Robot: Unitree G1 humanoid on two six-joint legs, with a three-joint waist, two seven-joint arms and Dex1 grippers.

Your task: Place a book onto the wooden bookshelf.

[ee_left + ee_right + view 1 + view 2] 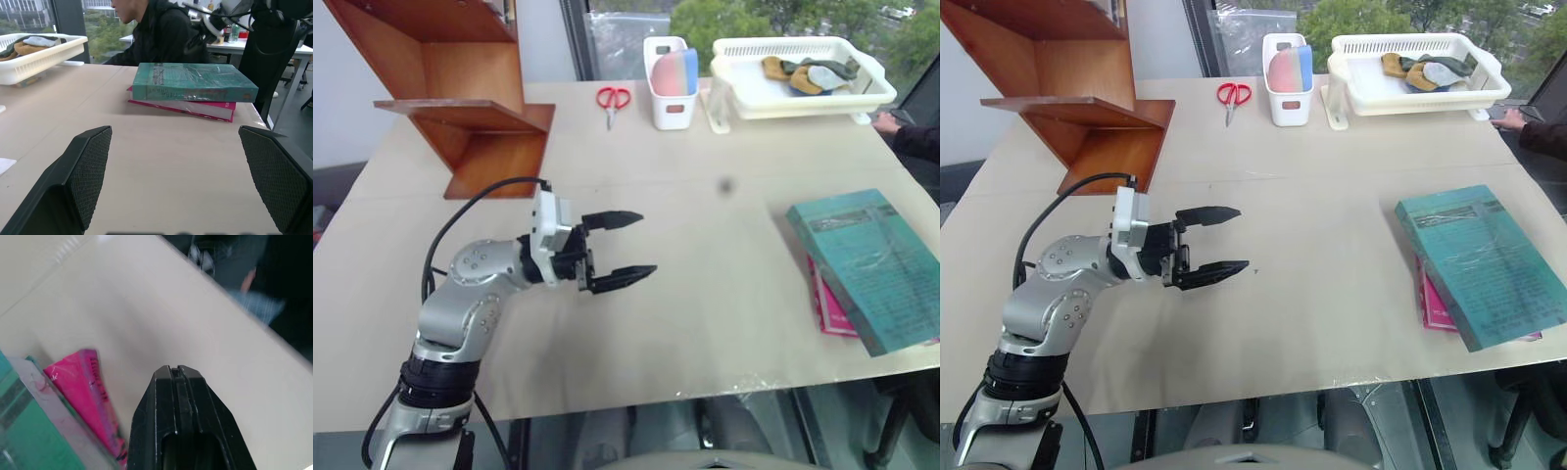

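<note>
At the far left corner of the table (705, 323) stood the wooden bookshelf (470, 108), its slanted reddish boards and flat ledges bare where they showed. Nearer the front edge, the left gripper (628, 247) hung well above the tabletop, pointing level toward the right with its two black fingers spread wide apart and nothing between them. Behind it, along the far side, lay red-handled scissors (613, 100), then a small white bin (670, 110), then a white slatted basket (803, 83) holding some cloth items. Toward the right edge the book (871, 264), teal-green and glossy, lay flat on top of a pink book (830, 308), well apart from the shelf and from the left gripper. The right gripper (175, 373) hovered near the pink book's corner, its fingers pressed together on nothing, touching neither book.
</note>
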